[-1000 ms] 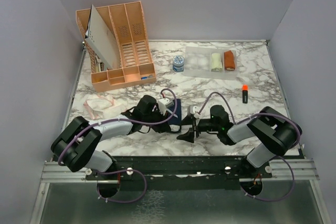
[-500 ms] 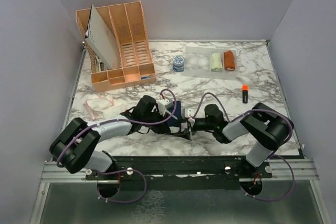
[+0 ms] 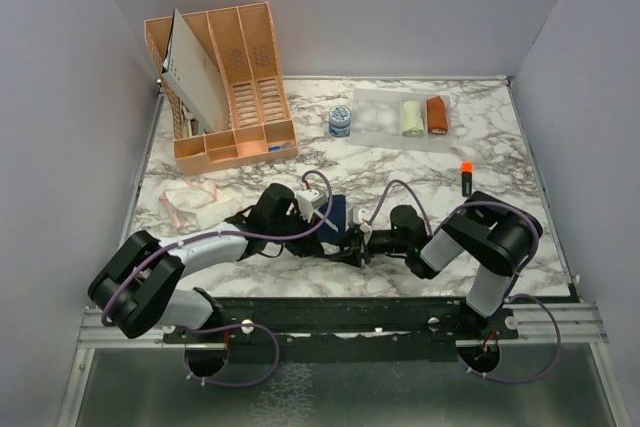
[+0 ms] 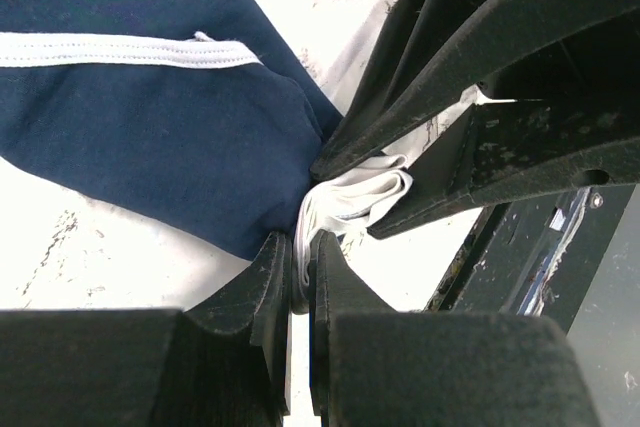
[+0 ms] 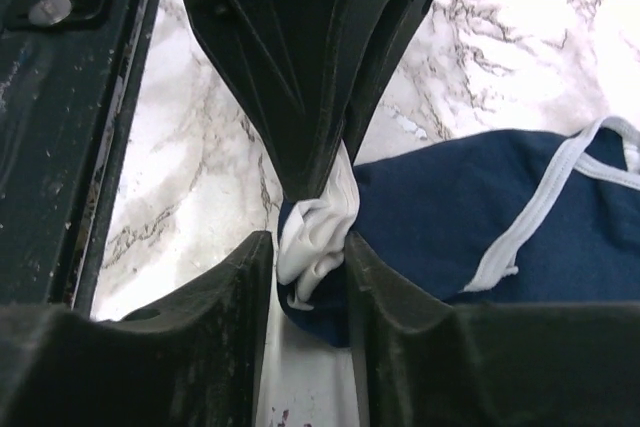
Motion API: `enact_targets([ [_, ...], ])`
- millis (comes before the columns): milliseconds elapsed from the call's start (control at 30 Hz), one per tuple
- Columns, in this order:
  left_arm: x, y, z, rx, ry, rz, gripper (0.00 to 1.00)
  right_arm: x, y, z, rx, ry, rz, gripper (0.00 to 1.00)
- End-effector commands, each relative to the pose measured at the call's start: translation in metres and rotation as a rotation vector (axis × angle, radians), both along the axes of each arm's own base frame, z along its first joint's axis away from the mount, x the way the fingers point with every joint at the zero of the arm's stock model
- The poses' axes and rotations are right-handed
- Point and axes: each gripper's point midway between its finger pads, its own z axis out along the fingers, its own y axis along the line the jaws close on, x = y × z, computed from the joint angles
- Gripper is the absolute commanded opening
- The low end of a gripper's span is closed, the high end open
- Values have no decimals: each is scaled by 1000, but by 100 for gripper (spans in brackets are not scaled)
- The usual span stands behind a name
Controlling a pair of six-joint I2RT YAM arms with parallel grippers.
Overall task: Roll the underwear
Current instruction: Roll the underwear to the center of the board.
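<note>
left gripper (image 4: pixel 300 252): clamped hard on the white waistband corner of the navy briefs (image 4: pixel 150 117), with only cloth between the jaws
right gripper (image 5: pixel 310 247): nose to nose with the left one, jaws still part open around that same bunched white band, so I'd call it not grasping yet
navy pair, where: lying mostly flat on the marble table (image 3: pixel 480 237) near the front edge, between the two arms, not rolled yet
risk, slip: two grippers share one tiny wad of band, so if either tugs, the cloth probably pops out of the other
risk, bump: the fingertips are almost touching, and any twist could knock them together
risk, bad roll: starting from one corner likely gives a crooked, loose roll that springs open
risk, edge: the front rail (image 3: pixel 340 312) is close, so the cloth could get dragged off the table
other pair: the whitish-pink briefs (image 3: pixel 190 205) lie to the left, well apart
further out: peach organizer (image 3: pixel 225 87), blue tin (image 3: pixel 340 123), cream roll (image 3: pixel 412 117), rust roll (image 3: pixel 437 114) and orange-capped marker (image 3: pixel 466 179), all well apart
in the way: honestly, just the grippers crowding each other
</note>
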Motion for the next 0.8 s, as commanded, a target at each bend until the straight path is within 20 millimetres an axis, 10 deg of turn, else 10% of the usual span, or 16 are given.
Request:
enact_targets([
  [0, 0, 3, 5, -15, -12, 18, 7, -11, 8, 15, 82, 98, 26, 42],
  [333, 0, 4, 7, -24, -21, 26, 8, -20, 10, 22, 137, 228, 30, 21],
  [467, 2, 7, 7, -14, -26, 52, 35, -16, 11, 18, 128, 295, -10, 2],
  [767, 14, 39, 20, -77, -16, 359, 76, -3, 10, -8, 44, 815, -157, 0],
])
